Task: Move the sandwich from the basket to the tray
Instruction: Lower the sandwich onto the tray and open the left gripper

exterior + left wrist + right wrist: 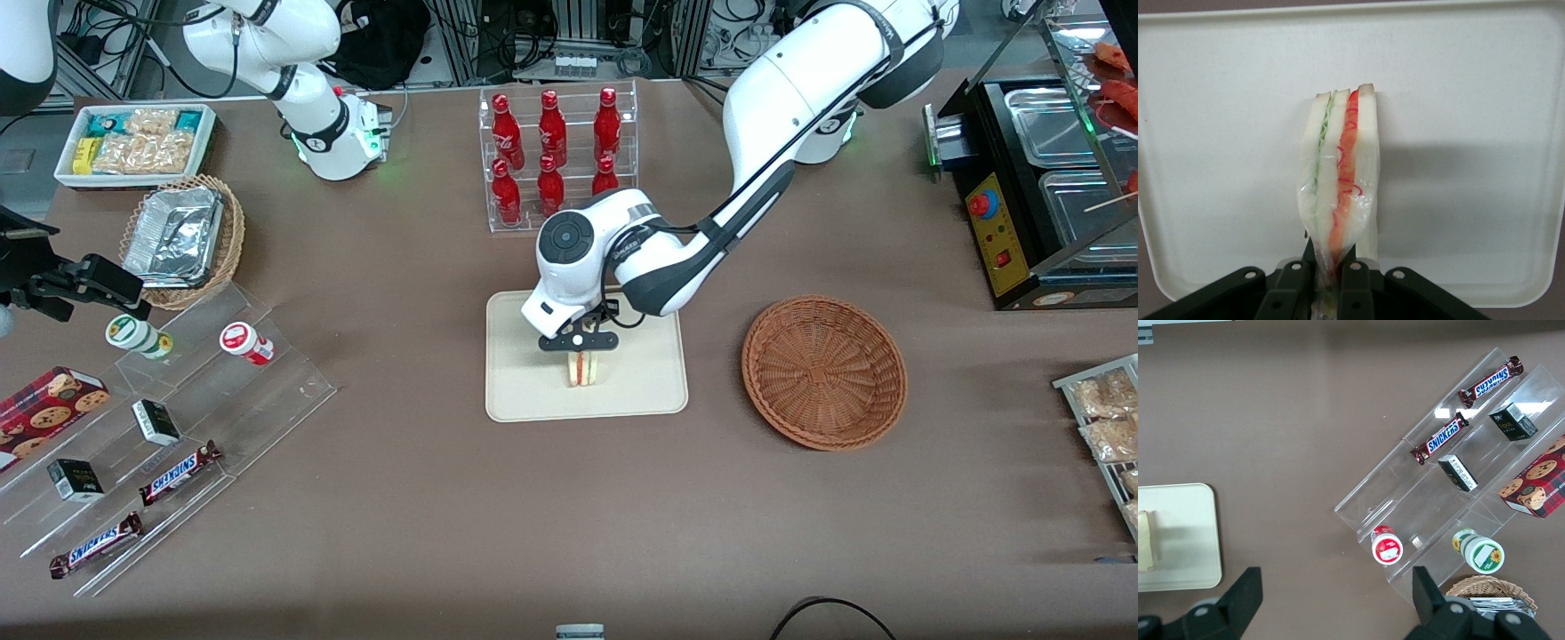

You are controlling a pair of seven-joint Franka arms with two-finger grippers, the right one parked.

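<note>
The working left arm (800, 116) is built of glossy white rounded shells with dark grey bands at the joints, and a black cable runs along its forearm. A round dark grey cap marks the wrist housing. Its tool (582, 351) is black, with a flat crossbar showing pale screw heads and two slim dark fingers (1355, 283).

The tray (516, 391) is occupied only by the sandwich (582, 369), gripped by the gripper (582, 348) above it. Bare tabletop (716, 356) is left between tray and basket (824, 371). A bottle rack (558, 156) stands farther from the camera than the tray.
</note>
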